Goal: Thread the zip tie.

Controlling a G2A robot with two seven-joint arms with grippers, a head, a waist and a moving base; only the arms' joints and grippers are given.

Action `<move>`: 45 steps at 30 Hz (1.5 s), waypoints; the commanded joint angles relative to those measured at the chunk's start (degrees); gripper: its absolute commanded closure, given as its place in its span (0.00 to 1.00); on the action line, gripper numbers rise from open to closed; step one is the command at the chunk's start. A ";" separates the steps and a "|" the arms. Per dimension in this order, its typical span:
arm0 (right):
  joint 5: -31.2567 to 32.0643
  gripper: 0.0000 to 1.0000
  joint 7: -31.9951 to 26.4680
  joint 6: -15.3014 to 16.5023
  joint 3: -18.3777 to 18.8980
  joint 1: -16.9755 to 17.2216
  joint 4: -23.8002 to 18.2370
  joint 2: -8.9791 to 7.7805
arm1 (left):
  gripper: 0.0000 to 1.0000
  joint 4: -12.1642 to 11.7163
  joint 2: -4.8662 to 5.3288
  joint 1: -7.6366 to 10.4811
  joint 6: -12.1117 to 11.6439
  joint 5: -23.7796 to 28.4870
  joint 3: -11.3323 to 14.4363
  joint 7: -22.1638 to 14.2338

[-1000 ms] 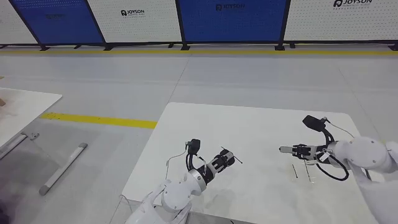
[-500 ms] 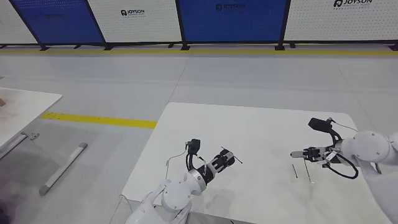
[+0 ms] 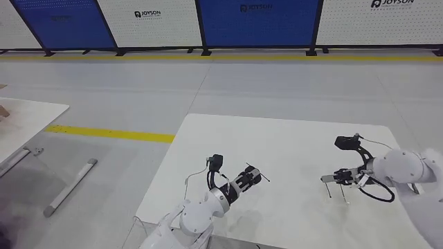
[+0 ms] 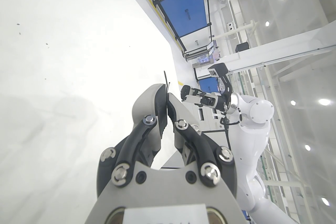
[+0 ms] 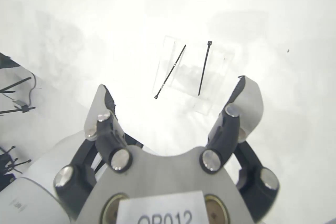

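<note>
**Left gripper pinches one zip tie; two more lie under the spread right gripper**

The zip tie (image 4: 166, 80) is a thin black strip caught between the fingertips of the left gripper (image 4: 167, 93), which are pressed together on it. A short end of it pokes out past the tips. In the top view the same zip tie (image 3: 264, 177) juts to either side of the left gripper (image 3: 254, 173), which hangs above the white counter (image 3: 291, 138) close to the robot's side of it and left of the middle.

Well apart from it, toward the right side of the counter, the right gripper (image 3: 327, 178) is held low over the surface. The right wrist view shows the right gripper (image 5: 173, 83) with its fingers spread wide and nothing between them. Beyond its tips two more black ties lie flat, side by side without touching. The first loose tie (image 5: 170, 72) lies at a slant, its head end toward the gripper and off on bare counter, its tail across the edge of a clear plastic sheet (image 5: 220, 62). The second loose tie (image 5: 204, 68) lies wholly on that sheet, with its head end away from the gripper.

From the left wrist view the right gripper (image 4: 187, 95) shows farther off, beyond the counter's edge line.
</note>
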State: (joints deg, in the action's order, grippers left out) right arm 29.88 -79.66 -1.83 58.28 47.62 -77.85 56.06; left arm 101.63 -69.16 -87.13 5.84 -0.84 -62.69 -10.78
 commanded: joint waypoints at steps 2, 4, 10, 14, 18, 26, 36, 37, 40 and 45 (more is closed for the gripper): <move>-0.30 0.00 0.02 -0.73 -0.27 -0.44 0.22 -0.03 | 1.00 0.00 0.00 0.00 0.00 0.00 0.00 0.00; -0.30 0.00 0.02 -0.73 -0.27 -0.44 0.22 -0.03 | 1.00 0.00 0.00 0.00 0.00 0.00 0.00 0.00; 0.65 0.00 1.92 -0.42 -0.18 0.47 -0.33 -0.15 | 1.00 0.00 0.00 0.00 0.00 0.00 0.00 0.00; 3.06 0.00 0.75 -1.38 0.57 1.34 -2.95 -0.68 | 1.00 0.00 0.00 0.00 0.00 0.00 0.00 0.00; 3.44 0.39 0.02 -2.25 1.51 2.12 -4.58 -1.11 | 1.00 0.00 0.00 0.00 0.00 0.00 0.00 0.00; 3.54 0.56 0.02 -4.86 -0.62 1.95 -3.64 -1.58 | 1.00 0.00 0.00 0.00 0.00 0.00 0.00 0.00; 3.43 0.60 0.02 -9.22 -6.50 -2.53 0.32 -1.35 | 1.00 0.00 0.00 0.00 0.00 0.00 0.00 0.00; 3.34 0.60 0.02 -9.47 -7.01 -2.88 0.53 -1.35 | 1.00 0.00 0.00 0.00 0.00 0.00 0.00 0.00; 3.00 0.62 0.02 -10.39 -8.84 -4.16 1.42 -1.27 | 1.00 0.00 0.00 0.00 0.00 0.00 0.00 0.00; 1.62 0.64 0.02 -10.71 -11.80 -6.35 3.78 -0.97 | 1.00 0.00 0.00 0.00 0.00 0.00 0.00 0.00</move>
State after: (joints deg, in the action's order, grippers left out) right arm 31.77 -79.64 -12.49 47.01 41.66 -74.54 55.03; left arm 101.63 -69.16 -87.13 5.84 -0.84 -62.69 -10.78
